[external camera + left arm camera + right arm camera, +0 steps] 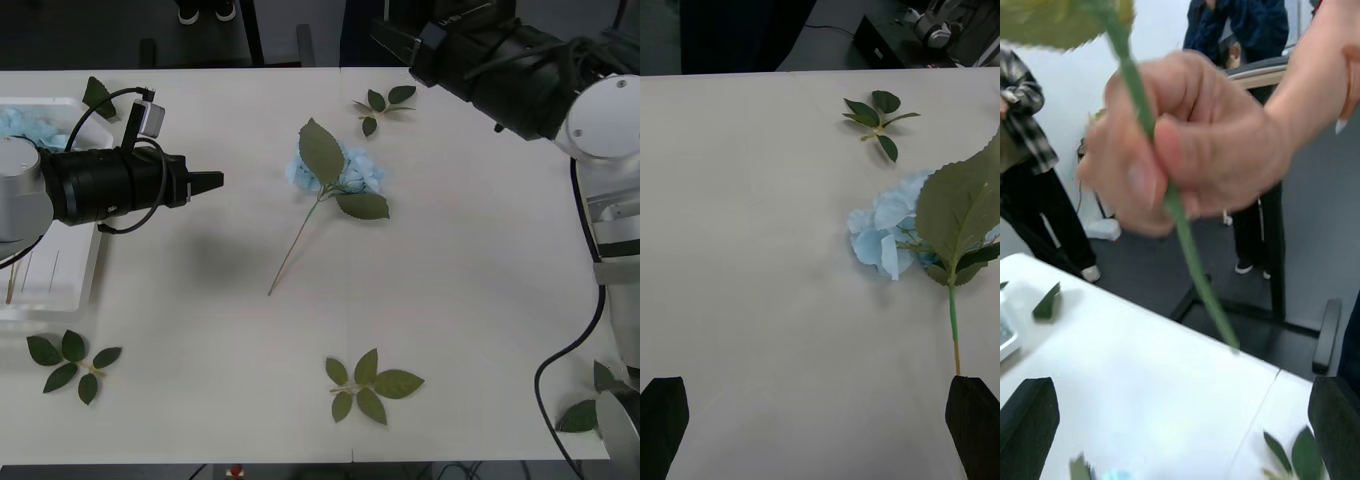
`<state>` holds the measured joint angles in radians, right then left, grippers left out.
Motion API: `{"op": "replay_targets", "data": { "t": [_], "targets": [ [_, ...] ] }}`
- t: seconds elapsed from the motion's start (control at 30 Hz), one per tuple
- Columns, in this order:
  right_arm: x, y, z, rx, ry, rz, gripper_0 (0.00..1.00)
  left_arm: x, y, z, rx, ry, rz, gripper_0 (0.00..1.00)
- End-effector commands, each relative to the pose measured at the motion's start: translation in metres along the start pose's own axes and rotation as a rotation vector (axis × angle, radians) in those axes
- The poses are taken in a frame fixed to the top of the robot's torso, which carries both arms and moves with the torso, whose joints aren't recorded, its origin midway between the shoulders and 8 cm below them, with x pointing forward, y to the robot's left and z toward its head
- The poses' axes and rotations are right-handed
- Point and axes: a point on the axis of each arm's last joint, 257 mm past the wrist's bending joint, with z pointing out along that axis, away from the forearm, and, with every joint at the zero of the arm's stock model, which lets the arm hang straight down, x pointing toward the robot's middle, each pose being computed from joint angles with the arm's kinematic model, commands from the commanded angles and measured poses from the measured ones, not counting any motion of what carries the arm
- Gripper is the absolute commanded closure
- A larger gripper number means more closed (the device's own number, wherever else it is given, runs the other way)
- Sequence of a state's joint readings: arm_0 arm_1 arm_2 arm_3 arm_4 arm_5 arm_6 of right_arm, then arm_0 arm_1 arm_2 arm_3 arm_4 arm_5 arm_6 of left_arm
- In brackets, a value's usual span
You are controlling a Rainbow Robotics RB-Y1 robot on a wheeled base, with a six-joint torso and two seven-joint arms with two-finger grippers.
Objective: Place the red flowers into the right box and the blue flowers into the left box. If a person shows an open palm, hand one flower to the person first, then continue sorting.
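Meanwhile, the right gripper was raised past the far right edge of the table, its black fingers spread wide and holding nothing. Just beyond them a person's hand pinched a thin green stem, whose lower end hung free above the table edge; the bloom was out of sight, so its colour could not be told. The handover looked done or nearly so.

The left gripper hung over the left part of the table, beside the left box, where pale blue blooms already lay. Its fingers were also wide open and empty. One blue flower lay near the middle of the table, its stem trailing toward the robot.

The risks from here were plain. If the right arm swung back toward the table too soon, it could knock the person's hand or the stem. If the left gripper reached for the blue flower, its thin stem lay flat on the table, and fingers closing too high could miss it, or catch a broad leaf and drag the bloom aside.
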<state>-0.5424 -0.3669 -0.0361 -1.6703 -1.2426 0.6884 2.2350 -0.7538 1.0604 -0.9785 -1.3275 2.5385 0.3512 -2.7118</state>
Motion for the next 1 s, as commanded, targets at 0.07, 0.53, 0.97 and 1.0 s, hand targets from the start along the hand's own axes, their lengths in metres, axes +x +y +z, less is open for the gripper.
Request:
{"op": "replay_targets", "data": {
  "t": [0.07,0.53,0.97,1.0],
  "targets": [
    [-0.017,-0.014,-0.047,-0.035,0.028,0.006,0.03,-0.028,-0.004,-0.003,0.014,-0.042,-0.027,0.00],
    [0.006,-0.007,-0.114,-0.227,0.284,-0.023,0.03,-0.033,-0.026,-0.021,-0.019,0.118,-0.362,0.00],
    [0.046,0.033,-0.134,-0.382,0.334,-0.052,0.03,-0.005,-0.014,-0.025,-0.372,0.456,-0.547,0.00],
    [0.047,0.034,-0.135,-0.387,0.333,-0.055,0.03,-0.004,-0.012,-0.027,-0.414,0.474,-0.542,0.00]
  ]
}}
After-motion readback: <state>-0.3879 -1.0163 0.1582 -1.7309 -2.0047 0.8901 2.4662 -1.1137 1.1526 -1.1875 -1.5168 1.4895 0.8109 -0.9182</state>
